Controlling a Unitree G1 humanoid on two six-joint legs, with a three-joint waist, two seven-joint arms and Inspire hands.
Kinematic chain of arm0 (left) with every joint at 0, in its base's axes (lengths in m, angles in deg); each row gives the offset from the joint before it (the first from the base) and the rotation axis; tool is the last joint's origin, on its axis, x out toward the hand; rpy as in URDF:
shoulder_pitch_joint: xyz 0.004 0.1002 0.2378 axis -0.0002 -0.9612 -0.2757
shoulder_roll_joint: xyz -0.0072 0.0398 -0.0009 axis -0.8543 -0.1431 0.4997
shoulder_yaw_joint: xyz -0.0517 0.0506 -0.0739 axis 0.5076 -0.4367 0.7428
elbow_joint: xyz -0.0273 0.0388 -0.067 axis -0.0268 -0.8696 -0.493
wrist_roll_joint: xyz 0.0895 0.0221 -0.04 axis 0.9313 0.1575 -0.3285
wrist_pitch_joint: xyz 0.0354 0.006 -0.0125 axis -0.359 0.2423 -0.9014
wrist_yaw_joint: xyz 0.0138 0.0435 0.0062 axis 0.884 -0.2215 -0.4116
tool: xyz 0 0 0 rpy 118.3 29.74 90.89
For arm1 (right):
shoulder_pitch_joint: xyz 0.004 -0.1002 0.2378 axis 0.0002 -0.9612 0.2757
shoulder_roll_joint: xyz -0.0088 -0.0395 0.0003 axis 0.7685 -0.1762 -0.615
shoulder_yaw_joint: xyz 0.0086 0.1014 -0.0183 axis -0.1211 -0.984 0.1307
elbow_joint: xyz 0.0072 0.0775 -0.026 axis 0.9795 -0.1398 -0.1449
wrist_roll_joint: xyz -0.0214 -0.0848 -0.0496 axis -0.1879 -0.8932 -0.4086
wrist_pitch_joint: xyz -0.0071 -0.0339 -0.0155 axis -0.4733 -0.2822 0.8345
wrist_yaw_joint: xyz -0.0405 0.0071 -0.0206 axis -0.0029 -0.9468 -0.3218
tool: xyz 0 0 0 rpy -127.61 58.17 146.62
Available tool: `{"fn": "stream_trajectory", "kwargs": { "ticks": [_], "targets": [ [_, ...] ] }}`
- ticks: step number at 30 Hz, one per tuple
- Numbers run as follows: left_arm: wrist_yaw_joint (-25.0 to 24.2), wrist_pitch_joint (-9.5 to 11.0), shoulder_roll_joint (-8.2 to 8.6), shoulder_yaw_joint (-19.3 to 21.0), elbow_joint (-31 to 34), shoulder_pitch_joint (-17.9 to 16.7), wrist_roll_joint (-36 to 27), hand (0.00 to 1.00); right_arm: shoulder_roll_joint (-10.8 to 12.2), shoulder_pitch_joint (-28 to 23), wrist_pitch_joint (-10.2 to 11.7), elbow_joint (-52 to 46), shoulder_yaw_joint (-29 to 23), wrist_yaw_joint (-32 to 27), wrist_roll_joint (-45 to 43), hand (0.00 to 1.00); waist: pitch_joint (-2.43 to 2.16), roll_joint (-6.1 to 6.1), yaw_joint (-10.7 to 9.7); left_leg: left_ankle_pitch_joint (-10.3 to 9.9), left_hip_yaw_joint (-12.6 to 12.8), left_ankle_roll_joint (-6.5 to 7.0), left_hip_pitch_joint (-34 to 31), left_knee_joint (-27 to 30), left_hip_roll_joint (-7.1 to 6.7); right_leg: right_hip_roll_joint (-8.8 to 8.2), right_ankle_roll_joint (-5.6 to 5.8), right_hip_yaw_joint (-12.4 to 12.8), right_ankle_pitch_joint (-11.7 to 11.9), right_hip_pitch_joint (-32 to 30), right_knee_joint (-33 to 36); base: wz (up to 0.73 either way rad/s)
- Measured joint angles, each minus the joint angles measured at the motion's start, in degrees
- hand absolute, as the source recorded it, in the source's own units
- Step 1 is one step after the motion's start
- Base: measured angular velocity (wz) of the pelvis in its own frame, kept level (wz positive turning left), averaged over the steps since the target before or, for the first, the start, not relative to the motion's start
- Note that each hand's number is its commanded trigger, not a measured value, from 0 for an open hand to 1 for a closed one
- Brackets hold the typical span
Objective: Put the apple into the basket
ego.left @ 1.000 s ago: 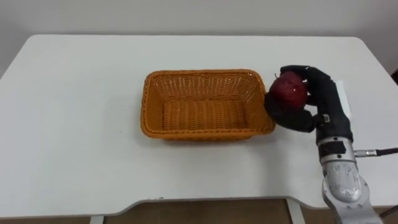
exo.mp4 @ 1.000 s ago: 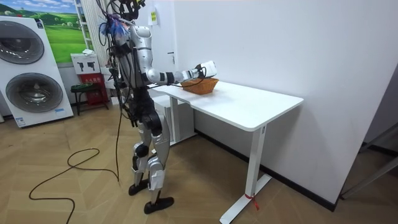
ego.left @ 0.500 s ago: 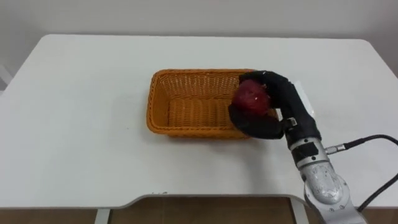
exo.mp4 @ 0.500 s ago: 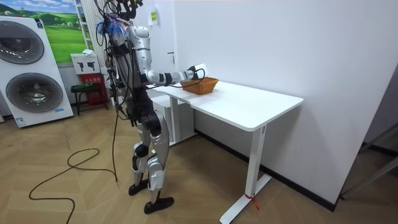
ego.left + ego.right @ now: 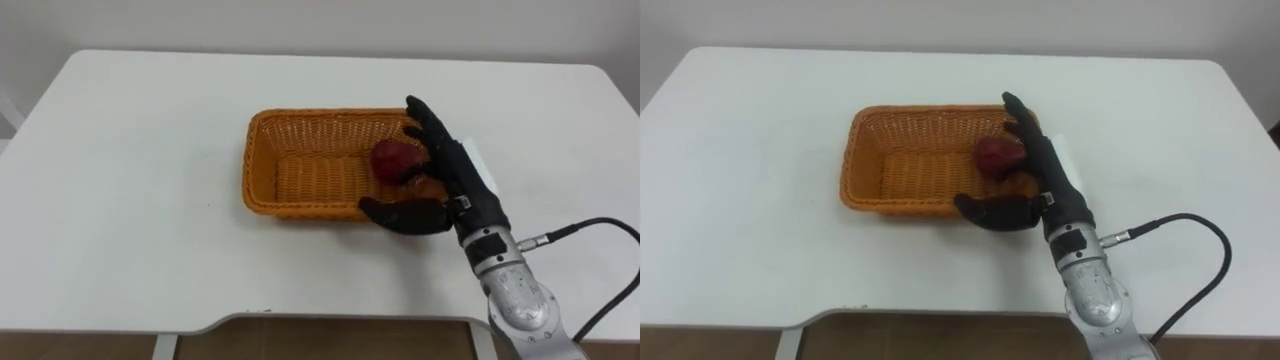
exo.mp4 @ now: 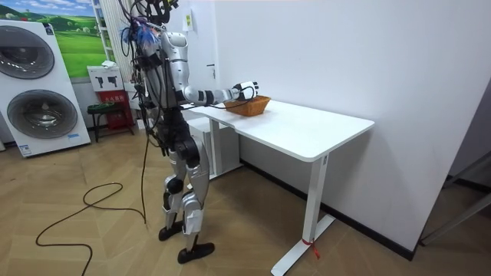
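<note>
A dark red apple (image 5: 397, 160) (image 5: 998, 156) lies inside the orange wicker basket (image 5: 290, 126) (image 5: 890, 122), at its right end. My right hand (image 5: 447, 178) (image 5: 1045, 175) hovers over the basket's right rim, open, its fingers straight beside the apple and its thumb spread over the front rim. In the room view I stand at the white table's (image 6: 307, 134) end with the right hand (image 6: 245, 90) reaching out above the basket (image 6: 249, 106).
The basket sits mid-table on the white tabletop (image 5: 130, 170), with bare surface all around it. The table's front edge (image 5: 250, 318) runs near me. A wall is behind the table; washing machines (image 6: 34, 88) stand at the room view's left.
My right hand carried the apple leftwards over the basket, then opened; the apple now rests in the basket's right end.
</note>
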Motion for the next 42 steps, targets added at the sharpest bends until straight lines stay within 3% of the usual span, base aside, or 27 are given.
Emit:
{"fn": "stream_trajectory", "kwargs": {
  "ticks": [13, 18, 22, 25, 33, 40, 42],
  "targets": [
    [1.1, 0.4, -0.01, -1.0, 0.0, -0.6, 0.1, 0.00, 0.1, 0.0, 0.0, 0.2, 0.0, -0.2, 0.1, 0.00, -0.06, -0.11, 0.1, 0.0, 0.2, 0.00, 0.1, 0.0, 0.01, 0.01, 0.00, 0.1, 0.0, 0.0, 0.1, 0.00],
    [1.2, 0.4, -0.14, -1.0, 0.0, -1.3, 0.0, 0.00, 0.1, 0.1, 0.2, -0.1, -1.2, -3.9, 0.2, 0.00, -0.14, -0.31, -0.2, 0.0, 0.3, 0.00, 0.1, 0.0, 0.00, 0.00, 0.00, 0.4, 0.0, 0.0, 0.1, 0.00],
    [1.1, 0.4, -0.14, -0.8, 0.0, -2.1, 0.0, 0.00, 0.1, 0.1, 0.5, -3.5, -6.9, -9.2, -1.1, 0.00, -0.17, -0.36, -1.0, 0.0, 0.4, 0.00, 0.1, 0.0, 0.03, 0.00, 0.00, 0.3, 0.0, 0.0, 0.1, 0.00],
    [1.2, 0.4, -0.09, 0.6, 0.0, -3.7, 0.0, 0.00, 0.0, 0.0, 2.2, -5.5, -11.8, -15.2, -0.9, 0.00, -0.33, -0.76, -2.4, 0.0, 0.4, 0.00, 0.3, -0.1, 0.05, 0.02, 0.01, 0.2, 0.0, 0.2, 0.1, 0.00],
    [2.9, 0.4, 0.02, 3.6, 0.2, -7.0, 0.1, 0.00, -0.3, -0.8, 5.3, -5.0, -27.8, -35.3, 2.6, 0.00, -0.25, -1.01, -5.5, 0.0, 1.3, 0.01, 2.1, -1.0, 0.02, 0.22, 0.09, 1.3, -0.1, 1.0, 0.0, -0.06],
    [4.8, 0.4, 0.15, 3.6, 0.6, -7.2, 0.1, 0.00, -0.3, -1.5, 5.5, -0.7, -33.3, -48.2, 7.0, 0.00, -0.44, -0.66, -8.4, 0.0, 1.6, 0.02, 2.0, -0.9, 0.01, 0.23, 0.09, 1.6, -0.1, 0.7, 0.1, -0.02],
    [5.5, 0.2, 0.13, 3.7, 1.7, -7.2, 0.1, 0.00, -0.4, -2.2, 5.5, 1.3, -35.8, -51.5, 12.2, 0.00, -0.61, -0.42, -8.8, 0.0, 1.7, 0.02, 1.6, -1.0, 0.01, 0.22, 0.09, 1.7, -0.1, 0.1, 0.2, -0.02]
  ]
}}
